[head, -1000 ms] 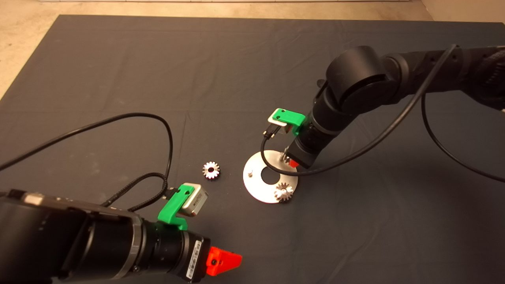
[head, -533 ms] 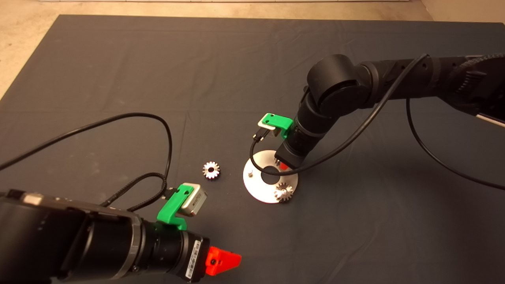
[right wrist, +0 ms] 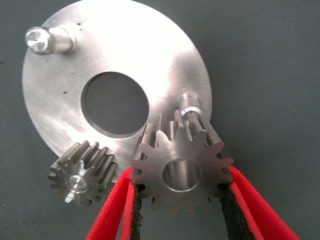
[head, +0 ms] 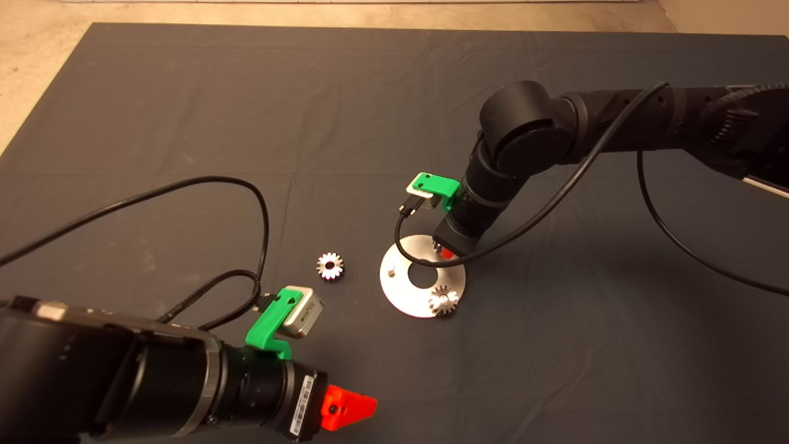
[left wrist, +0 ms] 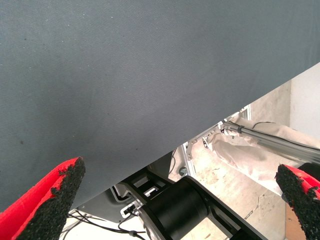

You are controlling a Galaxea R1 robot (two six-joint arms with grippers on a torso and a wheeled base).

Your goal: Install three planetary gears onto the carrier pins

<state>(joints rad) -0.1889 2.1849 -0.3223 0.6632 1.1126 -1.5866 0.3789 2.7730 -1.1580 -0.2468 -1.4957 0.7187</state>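
My right gripper is shut on a silver planetary gear, holding it by its teeth just above the shiny round disc. One carrier pin stands right beside the held gear, outside its hole. A second pin stands bare. The third carries a darker gear. From above, the right gripper hangs over the disc's far right edge, and another gear lies loose on the mat to its left. My left gripper is parked at the lower left, open.
A black cable loops over the mat left of the loose gear. The left wrist view shows the mat's edge and the floor with a frame beyond it. The right arm's cable droops beside the disc.
The right arm has moved slightly left with the gear, still over the disc's far right part. In the last half second it barely shifted. The left arm stayed still.
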